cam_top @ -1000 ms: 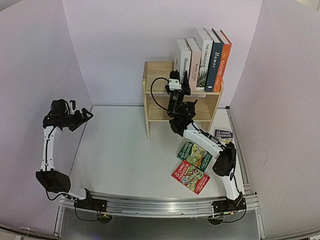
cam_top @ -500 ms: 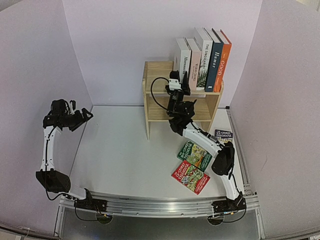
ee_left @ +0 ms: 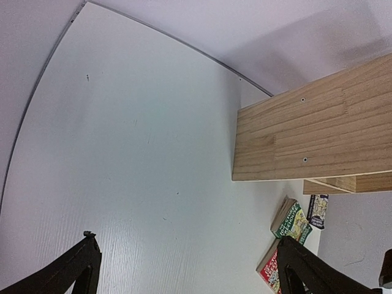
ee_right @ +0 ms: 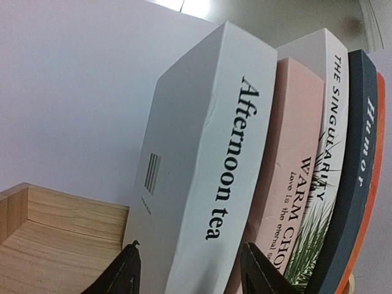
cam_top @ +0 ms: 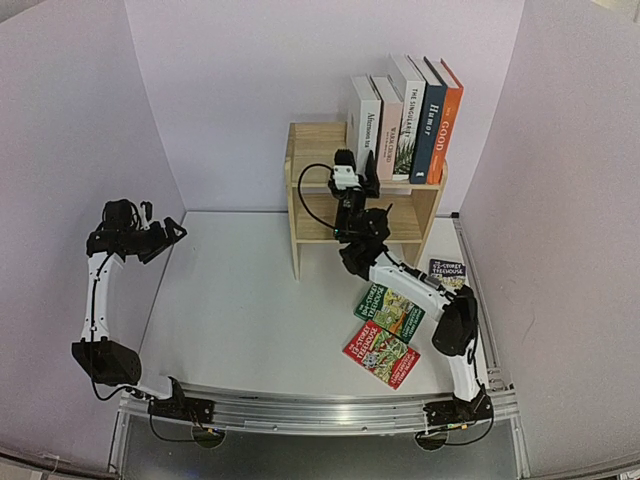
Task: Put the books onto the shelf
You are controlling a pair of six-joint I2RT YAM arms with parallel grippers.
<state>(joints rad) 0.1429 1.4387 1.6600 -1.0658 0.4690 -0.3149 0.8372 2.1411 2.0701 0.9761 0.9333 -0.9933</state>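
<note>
White tabletop (cam_top: pixel 240 300): left jaws hung wide apart. Right jaws straddled white "Afternoon tea" book (ee_right: pixel 202 153) atop light wooden shelf (cam_top: pixel 312 135); grip unclear.

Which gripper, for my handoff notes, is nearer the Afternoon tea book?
Right. The right gripper straddles the Afternoon tea book; the left gripper hangs far to its left.

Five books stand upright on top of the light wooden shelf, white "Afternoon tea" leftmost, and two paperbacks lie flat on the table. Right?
Not quite: three paperbacks lie on the white table, not two: a green paperback, a red paperback and a small dark paperback near the table's right edge. The top external view shows it. The rest is right.
</note>
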